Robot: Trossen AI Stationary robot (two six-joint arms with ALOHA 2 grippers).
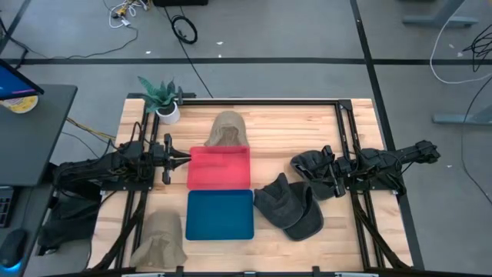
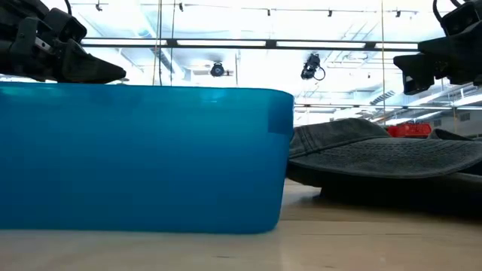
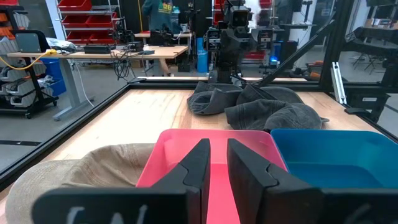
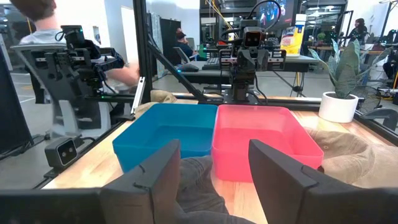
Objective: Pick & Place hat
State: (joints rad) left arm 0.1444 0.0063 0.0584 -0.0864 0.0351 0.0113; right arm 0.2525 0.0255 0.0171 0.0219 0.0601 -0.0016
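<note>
Two dark grey hats [image 1: 288, 204] lie overlapping on the table, right of the blue bin [image 1: 220, 214]. A tan hat [image 1: 228, 129] lies at the red bin's [image 1: 220, 167] far rim. Another tan hat [image 1: 160, 240] lies at the near left. My left gripper [image 1: 184, 159] hangs level at the red bin's left side, and its fingers [image 3: 202, 165] stand a narrow gap apart with nothing between them. My right gripper [image 1: 315, 174] hangs level, right of the red bin and above the dark hats [image 4: 196, 186], half open and empty.
A potted plant [image 1: 163, 98] stands at the far left corner. Black frame rails [image 1: 346, 123] run along the table's sides and far edge. Bare wood shows at the far right. A person [image 4: 37, 25] is in the room beyond the table.
</note>
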